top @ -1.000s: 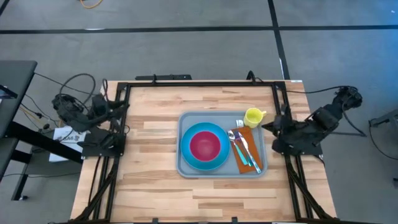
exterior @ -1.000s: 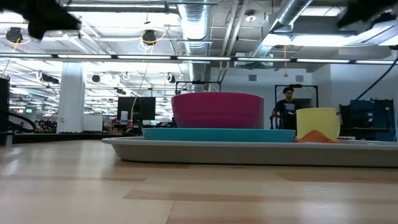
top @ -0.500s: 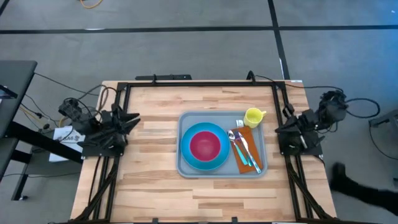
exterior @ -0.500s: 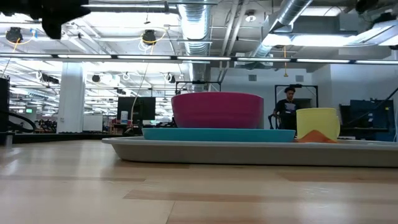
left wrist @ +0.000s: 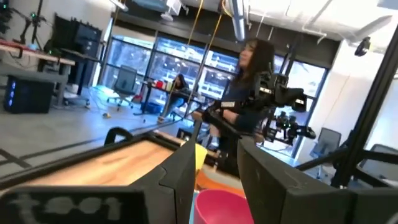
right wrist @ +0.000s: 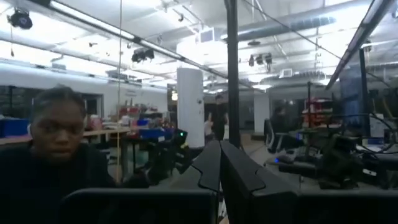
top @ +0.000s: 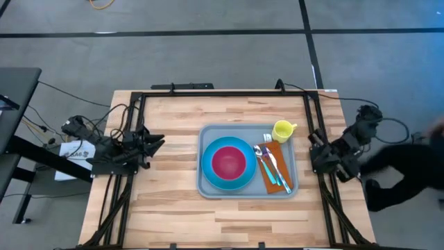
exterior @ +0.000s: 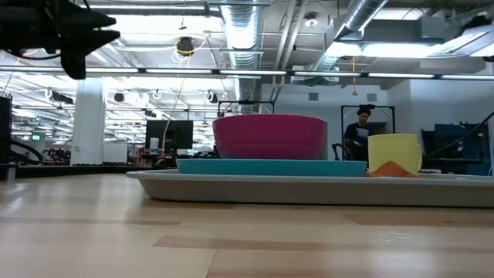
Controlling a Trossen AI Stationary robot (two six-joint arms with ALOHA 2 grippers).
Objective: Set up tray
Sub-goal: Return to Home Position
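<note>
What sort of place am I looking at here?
Probably a robotics lab in an open workshop hall: exposed ceiling ducts, monitors behind, and a left arm and right arm flanking a wooden table.

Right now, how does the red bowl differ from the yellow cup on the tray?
The red bowl is wide and handleless; the yellow cup is smaller, with a handle. The bowl sits on the blue plate; the cup stands directly on the tray, in a corner. Both are upright and look empty.
</note>
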